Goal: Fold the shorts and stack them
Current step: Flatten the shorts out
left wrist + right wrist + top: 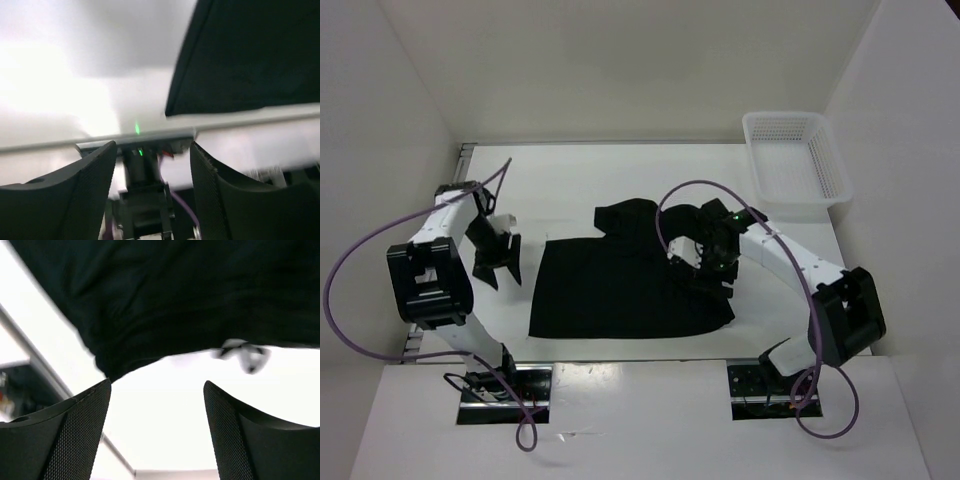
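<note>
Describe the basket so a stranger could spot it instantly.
Start at the white table, then go to its far right corner. There sits the basket: a white mesh tray with raised sides, empty, apart from the black shorts lying mid-table.

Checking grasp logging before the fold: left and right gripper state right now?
Left gripper: open, holding nothing, off the left edge of the shorts.
Right gripper: open, holding nothing, at the shorts' right side.

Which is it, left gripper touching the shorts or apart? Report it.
Apart. The top view shows bare white table between the left gripper and the nearest edge of the shorts.
</note>
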